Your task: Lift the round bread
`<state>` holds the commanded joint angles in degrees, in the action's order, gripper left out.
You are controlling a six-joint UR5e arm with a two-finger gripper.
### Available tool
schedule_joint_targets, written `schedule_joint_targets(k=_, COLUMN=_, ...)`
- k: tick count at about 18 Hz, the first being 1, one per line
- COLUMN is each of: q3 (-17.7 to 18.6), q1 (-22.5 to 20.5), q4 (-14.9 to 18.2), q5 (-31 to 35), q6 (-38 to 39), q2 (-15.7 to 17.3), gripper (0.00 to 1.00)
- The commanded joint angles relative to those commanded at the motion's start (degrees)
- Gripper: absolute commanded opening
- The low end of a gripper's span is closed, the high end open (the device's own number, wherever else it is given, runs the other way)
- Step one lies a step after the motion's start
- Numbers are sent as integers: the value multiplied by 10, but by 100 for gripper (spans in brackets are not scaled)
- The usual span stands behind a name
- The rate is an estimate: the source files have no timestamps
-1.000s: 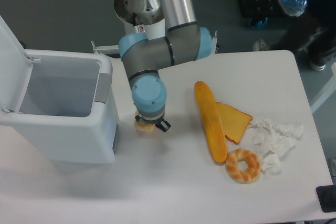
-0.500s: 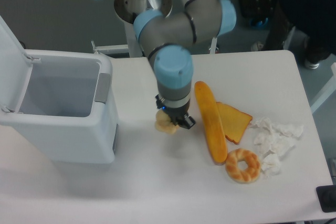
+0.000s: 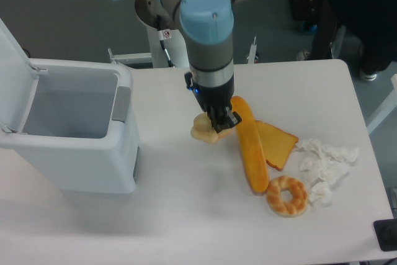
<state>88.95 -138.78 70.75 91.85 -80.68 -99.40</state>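
The round bread (image 3: 203,130) is a small pale-yellow lumpy bun. It hangs in my gripper (image 3: 217,123), lifted above the white table (image 3: 186,215). The gripper is shut on the bun, which sticks out to the lower left of the black fingers. The arm comes down from the top of the view, and its blue wrist (image 3: 206,13) stands right above the bun. The bun is just left of the long orange baguette (image 3: 249,144).
An open white bin (image 3: 74,128) stands at the left. A toast slice (image 3: 278,143) lies beside the baguette. A golden bagel (image 3: 287,195) and crumpled white tissue (image 3: 322,166) lie at the right. A person stands at the top right.
The gripper has carried the bun from beside the bin to the right and up, close to the baguette. The wrist now looks larger, nearer the camera.
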Motion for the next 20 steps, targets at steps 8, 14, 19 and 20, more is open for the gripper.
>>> schedule_joint_targets(k=8, q3=10, q1=-3, q4=8, q5=-44, q6=5, q2=20, gripper=3)
schedule_joint_targets(k=14, q3=10, q1=-18, q4=9, q5=-64, q6=4, q2=23, gripper=3)
schedule_joint_targets(k=19, q3=9, q1=-18, q4=10, q5=-65, q6=4, q2=23, gripper=3)
schedule_joint_targets(k=20, q3=9, q1=-18, q4=10, q5=-65, q6=4, q2=23, gripper=3)
